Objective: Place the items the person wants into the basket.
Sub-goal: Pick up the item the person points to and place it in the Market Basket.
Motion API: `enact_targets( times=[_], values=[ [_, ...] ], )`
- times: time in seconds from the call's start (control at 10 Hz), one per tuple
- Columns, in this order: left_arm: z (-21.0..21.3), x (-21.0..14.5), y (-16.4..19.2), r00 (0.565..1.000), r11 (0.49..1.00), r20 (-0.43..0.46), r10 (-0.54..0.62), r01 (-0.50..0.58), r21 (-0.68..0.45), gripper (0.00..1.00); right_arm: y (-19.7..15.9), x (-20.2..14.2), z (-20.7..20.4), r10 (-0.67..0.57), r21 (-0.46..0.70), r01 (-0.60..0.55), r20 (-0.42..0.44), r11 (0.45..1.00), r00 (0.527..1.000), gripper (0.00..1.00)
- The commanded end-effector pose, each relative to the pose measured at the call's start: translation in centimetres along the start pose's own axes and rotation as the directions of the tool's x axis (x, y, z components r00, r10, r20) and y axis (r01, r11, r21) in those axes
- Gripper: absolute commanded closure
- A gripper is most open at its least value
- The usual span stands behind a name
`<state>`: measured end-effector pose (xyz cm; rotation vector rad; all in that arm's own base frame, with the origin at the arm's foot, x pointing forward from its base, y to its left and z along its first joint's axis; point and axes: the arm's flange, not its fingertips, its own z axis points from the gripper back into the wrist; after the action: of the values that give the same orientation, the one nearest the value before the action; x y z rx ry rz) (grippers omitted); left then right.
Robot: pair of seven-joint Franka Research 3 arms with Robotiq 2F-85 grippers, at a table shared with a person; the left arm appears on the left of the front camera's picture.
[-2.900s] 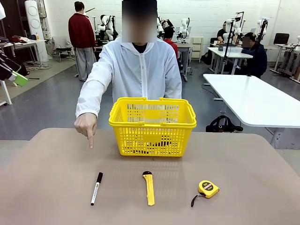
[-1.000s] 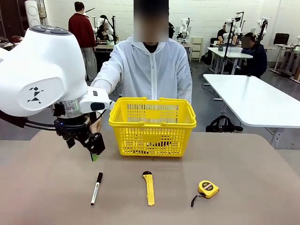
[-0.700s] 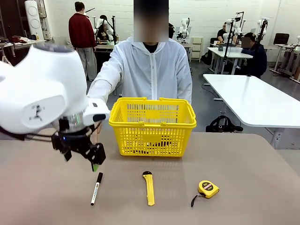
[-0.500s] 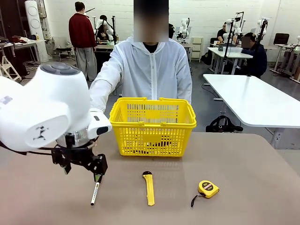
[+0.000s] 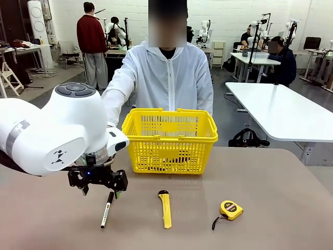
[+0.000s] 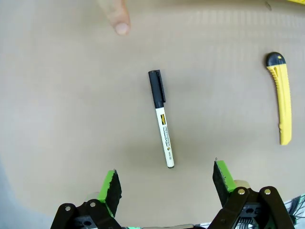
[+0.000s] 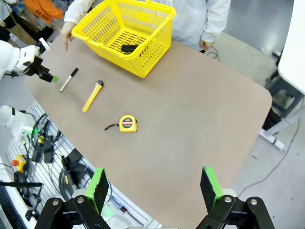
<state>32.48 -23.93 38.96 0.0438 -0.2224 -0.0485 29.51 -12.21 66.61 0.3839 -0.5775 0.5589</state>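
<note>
The left gripper [image 6: 164, 183] stands spread wide with nothing between its fingers, the two green rubbery pads [image 6: 110, 187] rising from black hinged links at the bottom of its wrist view. The marker [image 6: 161, 118] lies flat on the table [image 6: 62, 105] at 12 o'clock from the gripper, a slim round stick with a white printed barrel and a black clipped cap, cap end farthest from the fingers and barrel end falling between the two pads without touching either. At 11 o'clock beyond the cap, a fingertip [image 6: 116, 19] of the person hovers above the matte tan tabletop, apart from the marker. At 2 o'clock lies the knife [image 6: 280, 98], a long flat yellow plastic handle with a black tip, well apart from the marker. In the front view the left gripper [image 5: 99, 182] hangs just above the marker [image 5: 106, 209], under the arm's smooth white rounded shell, and the basket [image 5: 169, 139], bright yellow latticed plastic with a thick rim, stands at 1 o'clock from it, in front of the person [image 5: 161, 78] in a white coat. The tape [image 5: 230, 209], a rounded yellow-and-black case, lies at 3 o'clock past the knife. The right gripper [image 7: 155, 188] is high over the table, fingers wide apart and empty; below it a dark item [image 7: 127, 47] lies on the basket's slatted floor.
</note>
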Motion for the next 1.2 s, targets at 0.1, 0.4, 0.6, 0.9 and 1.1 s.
enact_targets(
  times=[0.1,0.4,0.6,0.9,1.1],
  values=[
    [-4.3,-0.7,2.0,0.997,0.997,-0.041,0.058,-0.059,-0.041,0.0,-0.1,-0.1,0.0,0.003,0.009,-0.003,0.004,1.0,1.0,0.0],
    [-6.8,1.0,3.5,0.992,0.991,-0.109,0.063,-0.075,-0.11,0.0,-0.1,-0.1,0.0,0.003,0.009,-0.003,0.004,1.0,1.0,0.0],
    [-7.8,1.0,3.8,0.988,0.988,-0.133,0.084,-0.1,-0.119,0.0,-0.1,-0.1,0.0,0.003,0.009,-0.003,0.004,1.0,1.0,0.0],
    [-8.1,1.2,2.7,0.988,0.991,-0.14,0.058,-0.075,-0.114,0.0,-0.1,-0.1,0.0,0.003,0.009,-0.003,0.004,1.0,1.0,0.0],
    [-8.2,1.8,2.1,0.989,0.994,-0.143,0.035,-0.05,-0.099,0.0,-0.1,-0.1,0.0,0.003,0.009,-0.003,0.004,1.0,1.0,0.0]
  ],
)
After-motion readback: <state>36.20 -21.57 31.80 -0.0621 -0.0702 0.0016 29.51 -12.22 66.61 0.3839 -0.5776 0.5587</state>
